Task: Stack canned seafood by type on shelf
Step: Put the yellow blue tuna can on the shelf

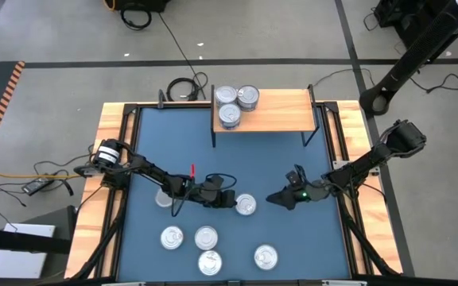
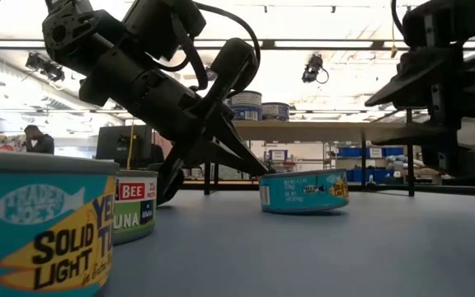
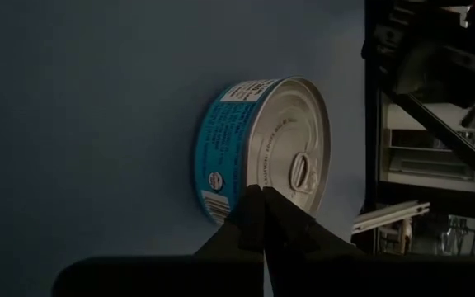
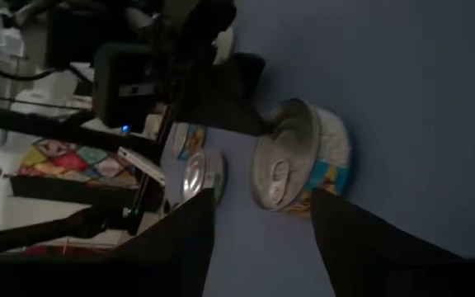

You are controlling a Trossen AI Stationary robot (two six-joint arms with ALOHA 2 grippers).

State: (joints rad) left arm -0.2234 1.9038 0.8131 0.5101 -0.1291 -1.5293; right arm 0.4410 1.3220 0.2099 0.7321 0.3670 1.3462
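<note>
A teal-labelled can (image 1: pixel 246 205) with a silver lid stands slightly tipped on the blue table, mid-table. My left gripper (image 1: pixel 233 201) is shut, and its tip is at the can's left side. My right gripper (image 1: pixel 273 199) stands open just to the can's right. In the right wrist view this gripper (image 4: pixel 262 195) faces the can (image 4: pixel 302 157), apart from it. The light-wood shelf (image 1: pixel 281 111) stands at the far edge on black legs. Three cans (image 1: pixel 233 103) stand on its left end. My left gripper touches the can's upper rim (image 3: pixel 250 183), on the side toward the table's left, with the tips of its shut fingers (image 2: pixel 258 169). The fingers slant down from the left. The can sits slightly tipped on the table, lid up.
Several loose cans stand near the front edge: (image 1: pixel 171 237), (image 1: pixel 206 237), (image 1: pixel 210 262), (image 1: pixel 265 256). Another can (image 1: pixel 163 199) lies partly under my left arm. Wooden strips (image 1: pixel 106 159) edge the table. The shelf's right half is bare board.
</note>
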